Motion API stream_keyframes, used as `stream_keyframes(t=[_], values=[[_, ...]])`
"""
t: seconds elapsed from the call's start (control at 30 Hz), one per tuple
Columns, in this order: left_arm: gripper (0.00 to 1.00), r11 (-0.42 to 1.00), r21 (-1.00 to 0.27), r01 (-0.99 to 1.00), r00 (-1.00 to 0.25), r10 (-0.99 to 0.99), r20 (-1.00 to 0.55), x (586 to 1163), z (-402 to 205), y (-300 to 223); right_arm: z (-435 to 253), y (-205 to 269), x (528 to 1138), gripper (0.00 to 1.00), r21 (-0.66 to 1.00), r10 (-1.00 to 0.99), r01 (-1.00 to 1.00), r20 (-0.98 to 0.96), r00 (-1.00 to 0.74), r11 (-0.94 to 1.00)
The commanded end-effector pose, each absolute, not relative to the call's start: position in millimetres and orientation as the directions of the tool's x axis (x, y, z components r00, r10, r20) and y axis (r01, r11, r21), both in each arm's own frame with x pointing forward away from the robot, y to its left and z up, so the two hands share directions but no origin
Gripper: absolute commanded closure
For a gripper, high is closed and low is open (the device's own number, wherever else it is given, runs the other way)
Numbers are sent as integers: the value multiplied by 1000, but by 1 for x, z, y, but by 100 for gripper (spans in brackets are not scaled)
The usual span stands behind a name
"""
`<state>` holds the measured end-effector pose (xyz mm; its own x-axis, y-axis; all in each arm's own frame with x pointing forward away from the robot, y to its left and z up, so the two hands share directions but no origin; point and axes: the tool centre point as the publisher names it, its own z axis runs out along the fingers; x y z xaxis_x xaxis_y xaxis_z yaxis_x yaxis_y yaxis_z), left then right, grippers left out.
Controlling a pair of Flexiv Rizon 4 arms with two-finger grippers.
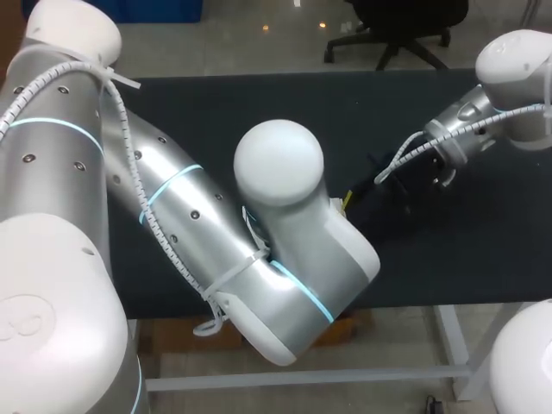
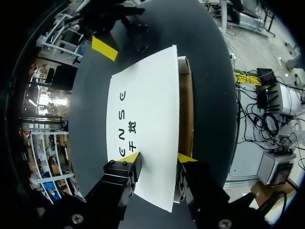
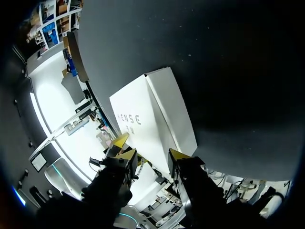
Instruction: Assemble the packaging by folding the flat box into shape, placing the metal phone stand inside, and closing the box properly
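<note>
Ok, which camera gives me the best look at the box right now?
Left wrist view: the box fills the middle, white printed panel face-on, brown inner edge alongside, under the left hand. The right wrist view shows two white faces at an angle. In the head view the left arm hides nearly all of it.

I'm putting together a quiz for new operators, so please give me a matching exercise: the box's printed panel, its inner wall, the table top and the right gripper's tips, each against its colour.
Things
1. box's printed panel
2. box's inner wall
3. table top
4. tips of the right gripper

Colours
a. dark, nearly black
b. white with dark characters
c. bright yellow
d. brown

Pairs: 1-b, 2-d, 3-a, 4-c
</note>
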<state>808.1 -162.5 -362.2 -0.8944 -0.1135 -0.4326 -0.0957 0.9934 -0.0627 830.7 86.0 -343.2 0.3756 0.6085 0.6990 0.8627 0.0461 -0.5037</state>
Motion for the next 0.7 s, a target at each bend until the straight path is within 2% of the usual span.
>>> stream_keyframes(t=[0.03,0.2,0.33,0.4,0.5,0.7], values=[[57,993,-62,-97,-893,-114,-436,805,-364,-163,-339,86,825,61,-492,610,870,700,371,34],[57,994,-61,-96,-892,-113,-438,805,-364,-163,-336,84,822,64,-477,615,879,699,365,21],[57,994,-59,-95,-892,-112,-438,804,-364,-163,-333,84,820,79,-464,618,885,700,357,15],[57,994,-59,-95,-892,-111,-438,804,-364,-163,-331,84,820,90,-458,621,889,701,352,13],[58,994,-58,-95,-892,-111,-437,804,-364,-163,-329,85,818,100,-447,624,894,702,343,12],[58,994,-57,-95,-892,-111,-438,804,-364,-163,-326,91,814,100,-422,635,907,706,315,19]])
